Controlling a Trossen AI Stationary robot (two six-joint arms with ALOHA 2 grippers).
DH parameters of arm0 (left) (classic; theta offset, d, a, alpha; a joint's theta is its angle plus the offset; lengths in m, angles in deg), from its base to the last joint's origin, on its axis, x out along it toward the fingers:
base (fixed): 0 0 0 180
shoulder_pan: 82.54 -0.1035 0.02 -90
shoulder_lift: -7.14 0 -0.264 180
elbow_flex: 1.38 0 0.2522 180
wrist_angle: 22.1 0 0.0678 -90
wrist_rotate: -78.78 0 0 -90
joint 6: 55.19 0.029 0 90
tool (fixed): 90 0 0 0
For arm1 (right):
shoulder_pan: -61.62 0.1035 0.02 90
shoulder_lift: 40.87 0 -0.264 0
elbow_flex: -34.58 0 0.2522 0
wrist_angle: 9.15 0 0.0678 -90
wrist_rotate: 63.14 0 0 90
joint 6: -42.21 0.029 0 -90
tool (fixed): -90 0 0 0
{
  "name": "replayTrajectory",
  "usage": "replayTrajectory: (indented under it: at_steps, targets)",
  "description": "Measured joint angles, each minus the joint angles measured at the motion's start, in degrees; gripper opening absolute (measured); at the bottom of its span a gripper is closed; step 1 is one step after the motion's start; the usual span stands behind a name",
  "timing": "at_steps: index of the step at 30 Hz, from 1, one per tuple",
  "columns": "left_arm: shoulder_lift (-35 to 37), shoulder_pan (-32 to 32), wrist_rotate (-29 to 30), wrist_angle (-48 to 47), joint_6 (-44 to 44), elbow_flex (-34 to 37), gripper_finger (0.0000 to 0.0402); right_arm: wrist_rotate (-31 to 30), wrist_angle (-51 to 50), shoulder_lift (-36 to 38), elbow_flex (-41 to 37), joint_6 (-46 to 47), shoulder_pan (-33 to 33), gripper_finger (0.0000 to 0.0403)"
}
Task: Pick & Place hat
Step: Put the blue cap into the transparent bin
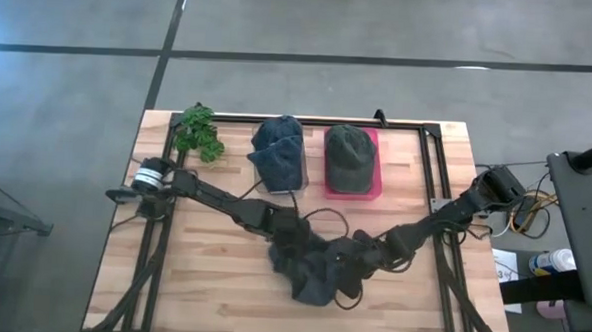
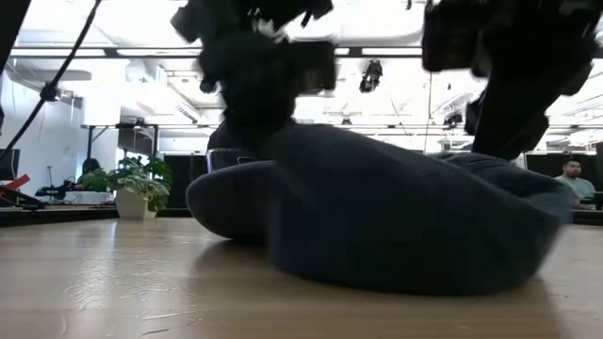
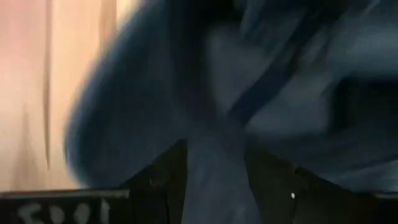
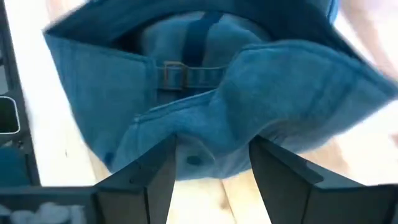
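A dark blue denim hat (image 1: 316, 275) lies crumpled on the wooden table (image 1: 201, 282), near the front at the middle. In the low view the blue hat (image 2: 396, 217) rests on its underside. My left gripper (image 1: 289, 236) comes at it from the left and is part open over its cloth. My right gripper (image 1: 360, 255) comes from the right and is part open at its rim. The right wrist view shows the hat's (image 4: 205, 81) hollow inside with the strap and buckle. My left gripper has a fold of the hat's cloth (image 3: 214, 168) between its two fingers, slanting down from the table's left; which part of the hat it is I cannot tell. My right gripper has its two fingers apart at the hat's turned-up rim (image 4: 211, 146), slanting down from the right. The hat's open side faces it, and the hat's bottom lies on the table.
At the back stand a second blue hat (image 1: 279, 150), a green hat (image 1: 350, 153) on a pink tray (image 1: 373, 184), and a small green plant (image 1: 197, 132). Black frame rails (image 1: 440, 192) run along the table's sides. Bare wood lies at the front left.
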Motion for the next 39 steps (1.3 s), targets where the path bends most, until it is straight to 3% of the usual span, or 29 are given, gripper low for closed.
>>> replayTrajectory:
  at_steps: [5, 11, 16, 22, 28, 31, 33, 36, 39]
  targets:
    - [0.0, 0.3, 0.1, 0.0, -4.4, 6.0, 0.0153, 1.0, 2.4, -4.2, -0.1, 2.0, -1.8, 0.0194]
    - [0.5, 1.0, -1.4, 9.5, -8.8, 11.2, 0.0153, -11.2, -6.5, -5.7, 0.0, 10.1, -3.6, 0.0194]
    - [0.4, 2.3, -2.1, 14.9, -10.8, 12.9, 0.0153, -14.8, -14.9, -5.3, -0.2, 14.8, -5.6, 0.0194]
    - [0.1, 2.4, -2.3, 19.1, -11.8, 12.8, 0.0153, -12.4, -15.1, 0.7, 0.0, 9.1, -2.9, 0.0194]
    - [0.0, 2.5, -1.9, 19.8, -14.3, 13.0, 0.0153, -10.4, -23.7, 11.1, -0.1, 9.2, 1.5, 0.0194]
    - [-0.1, 2.7, -1.4, 19.9, -16.5, 13.0, 0.0153, -4.3, -18.7, 15.0, -2.1, 9.0, 3.7, 0.0194]
    - [-0.3, 2.9, -1.0, 20.5, -17.9, 12.9, 0.0153, -1.7, -8.9, 15.4, -4.6, 9.5, 5.2, 0.0194]
    - [-0.6, 3.3, -0.7, 22.4, -19.9, 13.0, 0.0153, -1.4, 4.6, 12.1, -8.4, 10.3, 6.2, 0.0194]
    - [-1.0, 3.8, 0.3, 24.4, -21.9, 13.0, 0.0153, -0.4, 9.1, 6.1, -10.0, 11.3, 5.6, 0.0194]
